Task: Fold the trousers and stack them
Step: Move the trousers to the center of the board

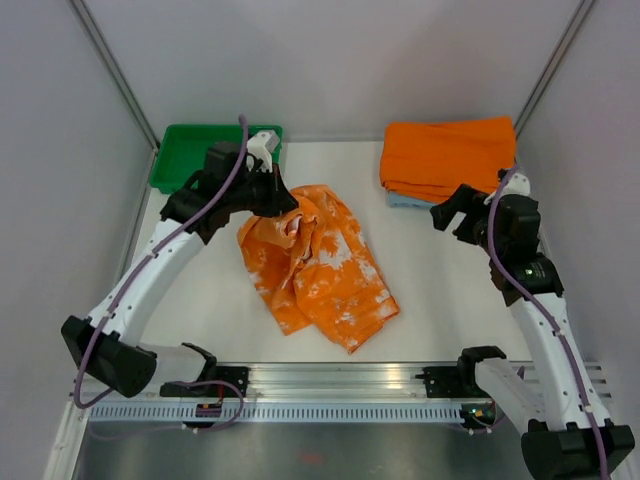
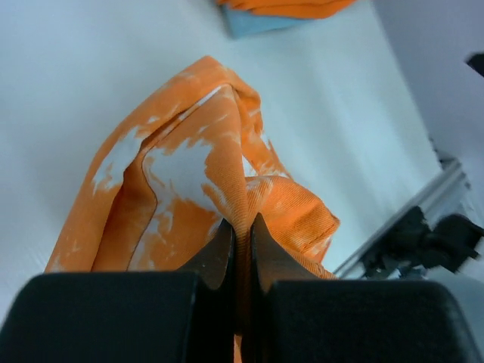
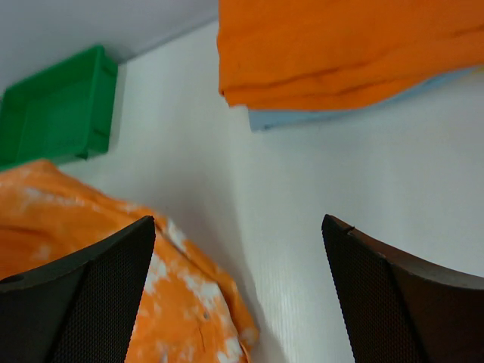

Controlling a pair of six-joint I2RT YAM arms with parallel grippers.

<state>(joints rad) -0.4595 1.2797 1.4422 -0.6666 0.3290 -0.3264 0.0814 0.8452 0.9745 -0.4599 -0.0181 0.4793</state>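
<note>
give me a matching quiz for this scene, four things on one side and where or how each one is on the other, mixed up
Things:
1. left gripper
2. right gripper
3. green tray
4. light blue cloth

Place or state:
a. lying under the plain orange folded cloth
b. open, holding nothing
c. shut on a fold of the trousers
d. at the far left corner of the table

Pairs: 1-c, 2-b, 3-d, 4-a
</note>
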